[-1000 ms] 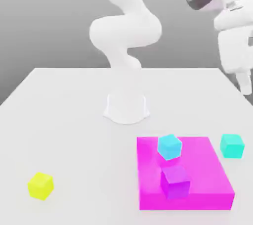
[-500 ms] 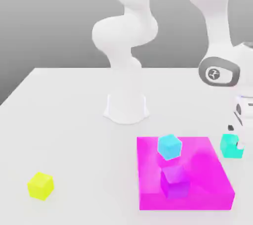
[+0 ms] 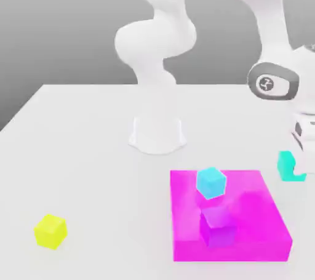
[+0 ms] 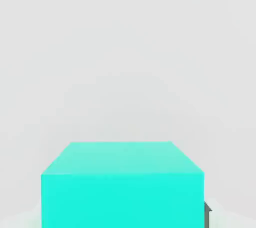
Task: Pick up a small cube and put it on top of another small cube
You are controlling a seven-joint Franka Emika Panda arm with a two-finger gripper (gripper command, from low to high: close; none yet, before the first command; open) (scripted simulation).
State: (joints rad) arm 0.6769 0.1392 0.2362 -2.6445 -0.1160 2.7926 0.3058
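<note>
Your gripper has its jaws closed nearly all the way, and they appear to be clamped on the teal cube, which sits right between them; in the hand view one dark finger shows hard against the cube's side; the cube is just above the white table at the exterior view's right edge, just beside the magenta slab, and looks already slightly lifted.

So you are, by my reading, at the end of the grasp step; the carry and the stacking are still to do.

Your next move calls for a carry away from the jaws toward a target cube; the closest candidates beyond the jaws are the sky-blue cube and the purple cube, both on the slab; farthest from the jaws, well apart across the table, sits the yellow cube; whichever you choose, centre the teal cube squarely above it before you lower and release.

As for writing, none can be read; the arm's wrist carries a round emblem whose mark is not legible.
</note>
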